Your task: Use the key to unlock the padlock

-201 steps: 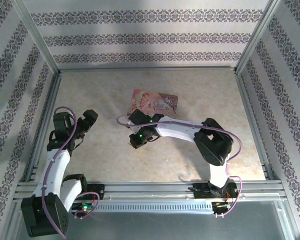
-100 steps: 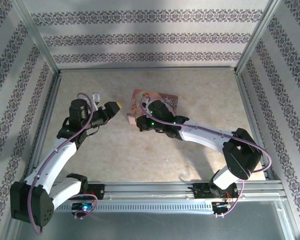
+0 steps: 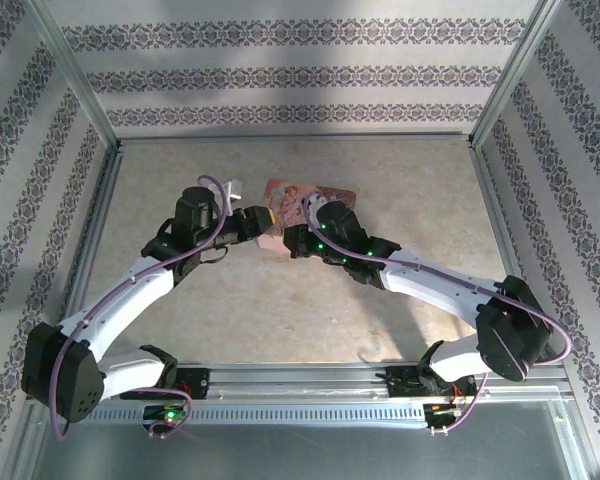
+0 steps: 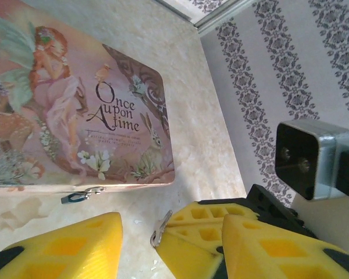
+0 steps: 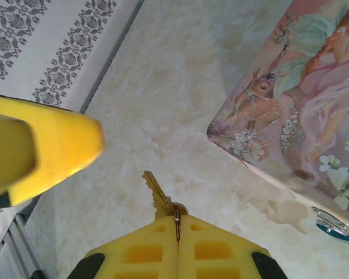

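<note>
Pink illustrated tin (image 4: 75,110), lettered "Once Upon A time", is seen lying flat on the pale marbled tabletop (image 5: 180,87), toward the far middle of the enclosure. Striped patterned walls (image 3: 300,75) are noted around it.

The padlock (image 5: 331,225) is found at the tin's near side wall, touching it beside a small silvery clasp. A blue body and a thin silvery shackle are made out. Whether the shackle is latched cannot be told.

The right gripper (image 5: 176,221) is held by the near left corner of the tin. Its yellow fingers are pressed flat together on the key (image 5: 156,193). The key's head is hidden between the pads, and the toothed blade is left sticking out past the fingertips. The key is kept apart from the padlock, with bare tabletop seen between them.

The left gripper (image 3: 263,217) is placed at the tin's left edge, just beside the right gripper. Its jaws are spread wide and no object is gripped. In the right wrist view one of its yellow fingers (image 5: 46,145) is seen to the left of the key, not touching it. In the left wrist view the key's tip is framed between the two spread fingers, with the padlock beyond it at the tin's edge.
</note>
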Controlling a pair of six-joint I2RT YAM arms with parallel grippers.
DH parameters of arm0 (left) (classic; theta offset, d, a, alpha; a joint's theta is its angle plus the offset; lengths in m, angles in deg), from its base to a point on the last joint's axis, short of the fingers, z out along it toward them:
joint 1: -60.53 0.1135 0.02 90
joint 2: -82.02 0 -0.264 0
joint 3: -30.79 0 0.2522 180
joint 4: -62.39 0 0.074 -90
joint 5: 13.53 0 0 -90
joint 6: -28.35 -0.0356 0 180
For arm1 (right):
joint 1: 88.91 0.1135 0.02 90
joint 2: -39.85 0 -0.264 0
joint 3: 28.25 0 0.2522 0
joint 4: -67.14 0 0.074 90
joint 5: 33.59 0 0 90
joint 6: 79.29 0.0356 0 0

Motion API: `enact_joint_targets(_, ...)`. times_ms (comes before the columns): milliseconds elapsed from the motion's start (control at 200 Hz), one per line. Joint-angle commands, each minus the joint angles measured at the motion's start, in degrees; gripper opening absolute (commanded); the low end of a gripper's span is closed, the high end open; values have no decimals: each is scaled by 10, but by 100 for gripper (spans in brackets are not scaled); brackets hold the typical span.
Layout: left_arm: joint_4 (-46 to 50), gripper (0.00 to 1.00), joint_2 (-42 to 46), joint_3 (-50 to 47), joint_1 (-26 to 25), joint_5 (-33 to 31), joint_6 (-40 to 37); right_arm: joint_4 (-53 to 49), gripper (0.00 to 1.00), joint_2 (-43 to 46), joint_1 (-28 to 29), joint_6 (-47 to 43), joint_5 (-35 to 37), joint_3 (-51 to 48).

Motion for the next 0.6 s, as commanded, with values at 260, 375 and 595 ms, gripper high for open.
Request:
enact_joint_targets(260,4,38,-52,43,-43,-31,-37,-2,0,26,-6,-7,12,-15)
enact_joint_targets(375,3,33,-58,43,-47,-33,-37,-1,0,24,-6,-6,13,-15)
enact_joint_targets(595,5,28,-62,43,-50,-38,-41,3,0,25,-6,-3,13,-14)
